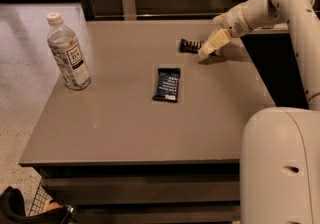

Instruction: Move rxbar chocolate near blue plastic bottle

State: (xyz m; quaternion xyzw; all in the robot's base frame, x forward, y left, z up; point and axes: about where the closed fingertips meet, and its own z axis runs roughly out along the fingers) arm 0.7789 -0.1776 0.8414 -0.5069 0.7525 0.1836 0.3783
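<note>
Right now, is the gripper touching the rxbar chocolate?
Cannot tell. In the camera view the gripper covers the right end of the rxbar chocolate, hiding any contact or gap.

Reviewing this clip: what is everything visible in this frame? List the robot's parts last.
water bottle: one, clear with white cap and label, upright on the table's left side
blue bar: one, dark blue, flat mid-table
chocolate bar: one, black with white lettering, far right of the table
table: one, grey
gripper: one, cream, at the chocolate bar's right end
arm: one, white, reaching in from the right
base: one, white, lower right
</note>
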